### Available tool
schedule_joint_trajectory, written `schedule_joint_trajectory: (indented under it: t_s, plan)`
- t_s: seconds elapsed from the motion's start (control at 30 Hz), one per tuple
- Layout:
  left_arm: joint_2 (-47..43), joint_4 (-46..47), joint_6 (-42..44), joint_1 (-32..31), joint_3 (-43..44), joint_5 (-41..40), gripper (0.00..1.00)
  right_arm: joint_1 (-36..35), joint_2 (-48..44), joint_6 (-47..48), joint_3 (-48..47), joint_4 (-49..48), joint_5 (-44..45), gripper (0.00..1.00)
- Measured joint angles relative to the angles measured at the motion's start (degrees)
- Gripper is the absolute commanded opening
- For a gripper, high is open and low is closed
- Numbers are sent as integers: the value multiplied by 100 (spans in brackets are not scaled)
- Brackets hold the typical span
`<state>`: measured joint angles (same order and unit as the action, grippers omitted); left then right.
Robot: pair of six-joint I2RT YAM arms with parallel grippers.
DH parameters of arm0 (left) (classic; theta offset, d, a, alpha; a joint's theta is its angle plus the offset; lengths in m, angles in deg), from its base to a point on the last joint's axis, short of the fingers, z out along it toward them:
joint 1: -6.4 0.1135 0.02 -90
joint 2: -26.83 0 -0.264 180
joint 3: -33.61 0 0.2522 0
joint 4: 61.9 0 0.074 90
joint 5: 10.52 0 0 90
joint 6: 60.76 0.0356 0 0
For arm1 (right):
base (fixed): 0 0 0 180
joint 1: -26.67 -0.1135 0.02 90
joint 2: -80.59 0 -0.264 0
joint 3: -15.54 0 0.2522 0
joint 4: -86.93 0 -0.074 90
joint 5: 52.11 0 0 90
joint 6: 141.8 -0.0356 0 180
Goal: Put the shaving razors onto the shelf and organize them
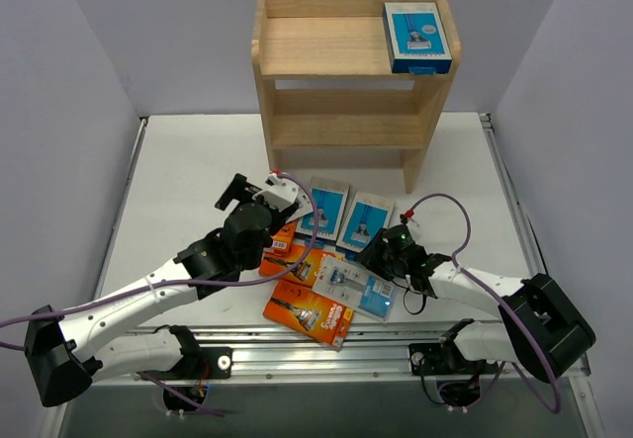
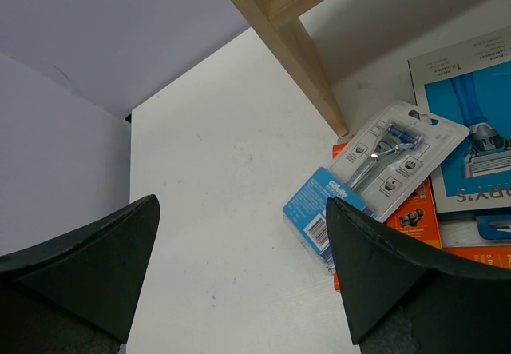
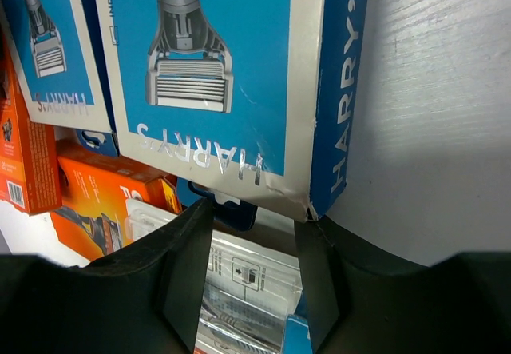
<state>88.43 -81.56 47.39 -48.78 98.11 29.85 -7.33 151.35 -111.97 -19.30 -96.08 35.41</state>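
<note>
Right end effector [image 3: 254, 210] part open at the near corner of the HARRY'S box [image 3: 239, 50], nothing clamped.
Left end effector [image 2: 241, 206] wide open, empty, over the table [image 2: 223, 170] beside the Gillette blister pack [image 2: 375, 170]. Orange box [image 1: 309, 311] at table front. One blue box [image 1: 416, 36] on the shelf [image 1: 336, 131] top tier.

The shelf [image 1: 316, 47] stands at the bench [image 1: 198, 171] rear. One razor pack [image 1: 416, 36] lies on its top tier, right side; the remaining packs [image 1: 336, 260] cluster on the bench before it.
</note>
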Motion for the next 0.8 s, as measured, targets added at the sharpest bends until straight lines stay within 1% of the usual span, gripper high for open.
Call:
schedule_joint_trajectory:
  t_s: [0.13, 0.33, 0.37, 0.43, 0.47, 0.6, 0.8]
  plan:
    - [0, -2, 0, -66, 0, 0, 94, -20, 120, -149, 0, -162, 83, 38]
    - [2, -2, 0, -144, 0, 0, 94, -24, 168, -400, 13, -385, 269, 26]
    - [2, -2, 0, -151, 0, 0, 94, -24, 168, -452, 37, -452, 304, 16]
    - [2, -2, 0, -175, 0, 0, 94, -26, 168, -584, 109, -538, 387, 8]
    - [2, -2, 0, -195, 0, 0, 94, -31, 164, -643, 164, -592, 426, 1]
    - [11, -7, 2, -304, 0, -2, 94, -59, -37, -960, 407, -758, 577, 0]
    - [17, -37, 20, -404, 0, -7, 94, -61, -944, -1191, 516, -555, 796, 0]
